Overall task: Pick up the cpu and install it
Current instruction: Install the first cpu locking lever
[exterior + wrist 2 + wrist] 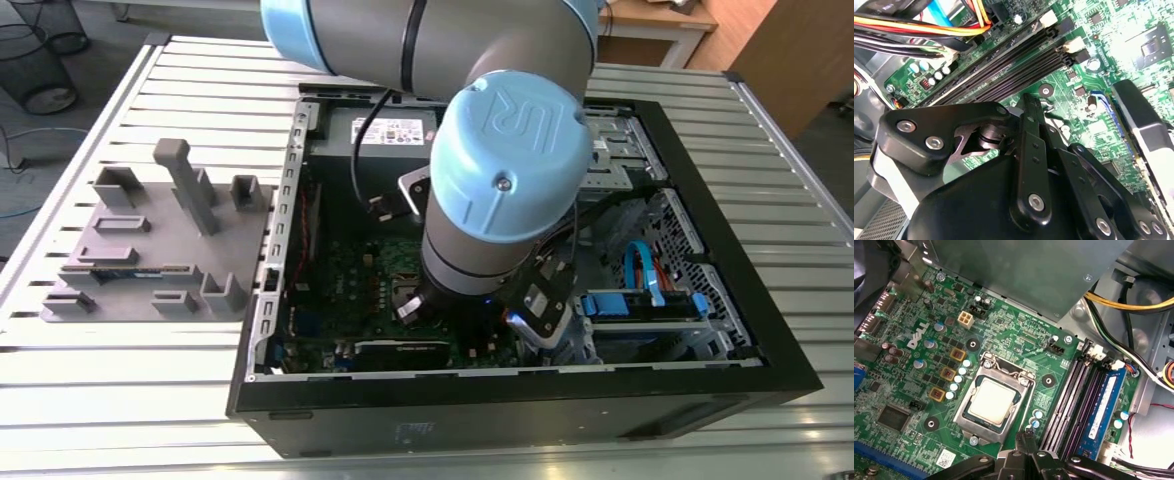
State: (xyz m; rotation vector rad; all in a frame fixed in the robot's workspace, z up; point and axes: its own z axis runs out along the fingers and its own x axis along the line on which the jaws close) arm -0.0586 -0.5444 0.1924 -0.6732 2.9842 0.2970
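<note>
**Colleague:** What is the end effector doing?

**Me:** I read it as closed and empty. In both wrist views the fingertips sit together with nothing between them. It hangs low over the motherboard, just beside a corner of the socket frame, between that frame and the memory slots. I cannot tell whether the tips touch the board.

**Colleague:** And the cpu?

**Me:** The cpu lies flat and square in the socket, silvery top up, with the frame around its edges. I judge the frame is down to press the chip onto its contacts. That would explain why I hold nothing: the chip looks placed.

**Colleague:** Why does the arm come in so steeply?

**Me:** The computer case lies on its side on the desk, open face up, so the board faces the arm. The arm reaches nearly straight down through the opening. The grey parts fixture stands just beside the case, to the exterior view's left, probably so parts are close to hand.
</note>
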